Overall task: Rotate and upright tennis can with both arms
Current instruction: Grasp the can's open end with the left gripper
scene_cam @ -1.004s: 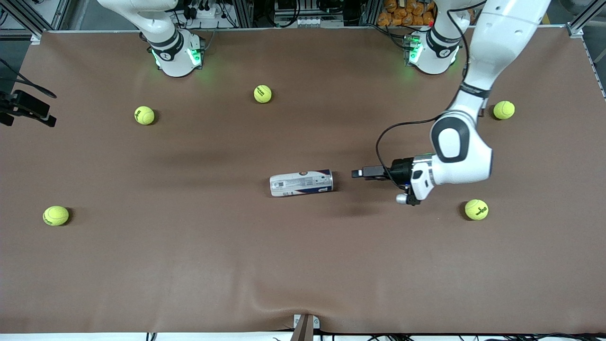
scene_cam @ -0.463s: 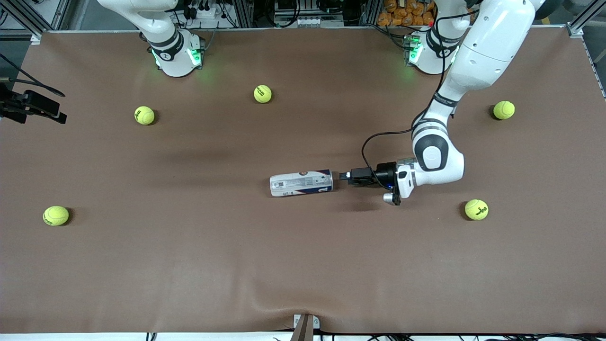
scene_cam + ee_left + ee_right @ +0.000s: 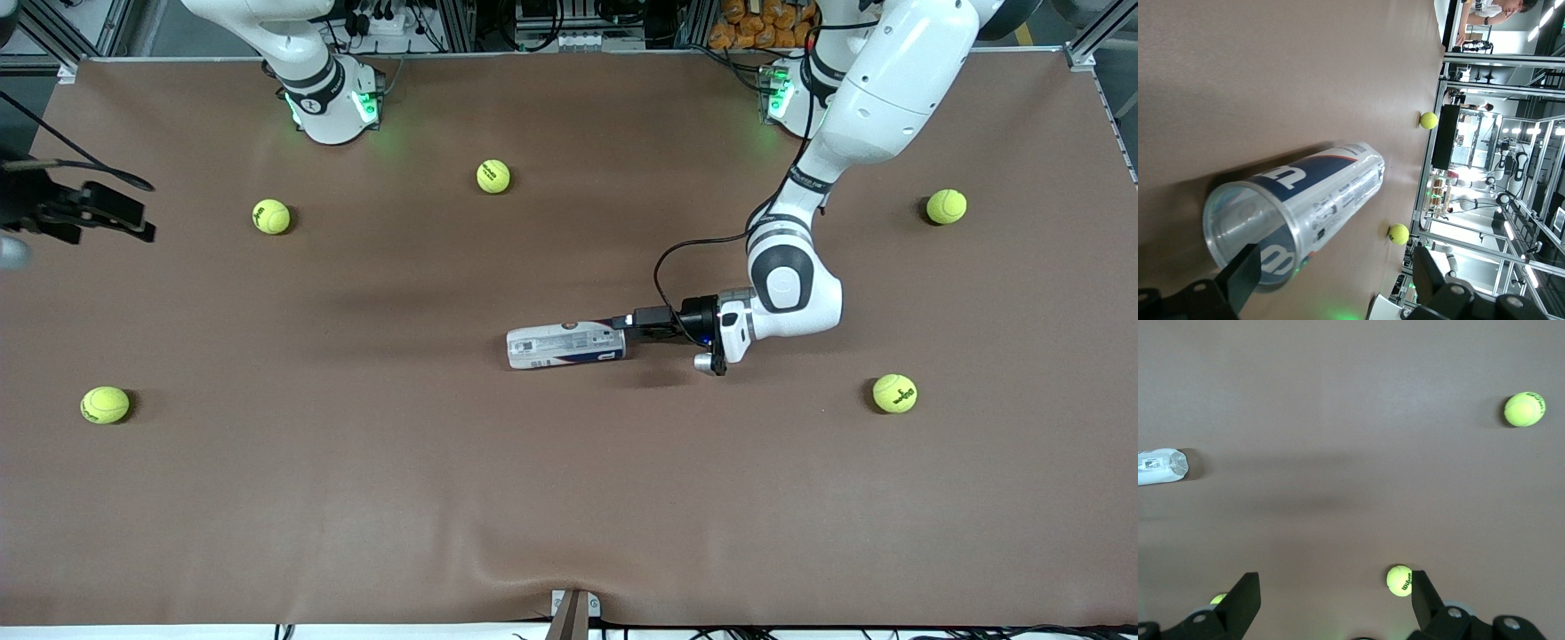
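The tennis can [image 3: 565, 346] lies on its side near the middle of the table, with a white, navy and red label. My left gripper [image 3: 628, 322] is low at the can's end toward the left arm's end of the table and is open. In the left wrist view the can [image 3: 1305, 200] points away from my left gripper [image 3: 1338, 270]. One finger [image 3: 1238, 277] stands in front of its round end and the other is wide of it. My right gripper [image 3: 133, 218] is open and empty over the right arm's end of the table. It [image 3: 1333, 590] sees the can [image 3: 1158, 468] far off.
Several yellow-green tennis balls lie scattered: one [image 3: 493, 176] near the bases, one [image 3: 271, 216] toward the right arm's end, one [image 3: 105, 404] nearer the camera there, and two [image 3: 946, 206] [image 3: 894, 393] toward the left arm's end. The brown mat has a wrinkle at its front edge [image 3: 569, 578].
My left gripper has moved along the table toward the can and now reaches its end. My right gripper has come a little farther in over the table. The can has not moved.
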Motion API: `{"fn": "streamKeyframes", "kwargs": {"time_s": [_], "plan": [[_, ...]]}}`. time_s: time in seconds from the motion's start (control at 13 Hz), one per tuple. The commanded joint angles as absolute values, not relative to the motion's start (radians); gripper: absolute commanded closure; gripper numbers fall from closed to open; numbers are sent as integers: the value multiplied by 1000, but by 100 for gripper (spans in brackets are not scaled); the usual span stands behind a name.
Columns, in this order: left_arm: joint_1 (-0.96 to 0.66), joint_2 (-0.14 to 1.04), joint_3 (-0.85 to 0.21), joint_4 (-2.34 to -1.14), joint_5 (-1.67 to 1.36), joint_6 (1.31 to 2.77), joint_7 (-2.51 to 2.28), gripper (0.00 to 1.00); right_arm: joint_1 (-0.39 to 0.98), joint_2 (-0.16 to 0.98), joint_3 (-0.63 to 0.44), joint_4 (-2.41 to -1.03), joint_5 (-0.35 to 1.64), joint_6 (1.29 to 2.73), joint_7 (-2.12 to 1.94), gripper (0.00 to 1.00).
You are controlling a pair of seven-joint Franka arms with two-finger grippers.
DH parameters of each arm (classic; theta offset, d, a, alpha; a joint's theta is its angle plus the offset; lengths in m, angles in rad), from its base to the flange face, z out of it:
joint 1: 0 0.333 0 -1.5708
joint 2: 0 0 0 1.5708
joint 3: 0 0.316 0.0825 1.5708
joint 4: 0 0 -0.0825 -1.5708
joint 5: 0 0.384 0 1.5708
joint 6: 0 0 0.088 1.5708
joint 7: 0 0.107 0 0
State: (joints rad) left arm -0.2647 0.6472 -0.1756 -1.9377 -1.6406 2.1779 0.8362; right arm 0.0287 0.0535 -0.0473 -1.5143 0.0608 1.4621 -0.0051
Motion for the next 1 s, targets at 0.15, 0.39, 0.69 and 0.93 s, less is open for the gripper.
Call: {"fn": "streamKeyframes", "kwargs": {"time_s": [0.15, 0.39, 0.69, 0.93], "plan": [[-282, 678, -176, -1917, -1709, 2197, 881, 0, 54, 74, -49, -1499, 26, 1477, 162, 0], [-308, 681, -176, -1896, -1735, 2218, 881, 9, -21, 74, -57, -1496, 47, 1482, 150, 0], [-308, 727, -176, -1861, -1727, 2218, 949, 79, -35, 72, -58, -1485, 41, 1482, 149, 0], [-308, 726, -175, -1847, -1724, 2220, 950, 100, -48, 72, -58, -1479, 40, 1480, 147, 0]]}}
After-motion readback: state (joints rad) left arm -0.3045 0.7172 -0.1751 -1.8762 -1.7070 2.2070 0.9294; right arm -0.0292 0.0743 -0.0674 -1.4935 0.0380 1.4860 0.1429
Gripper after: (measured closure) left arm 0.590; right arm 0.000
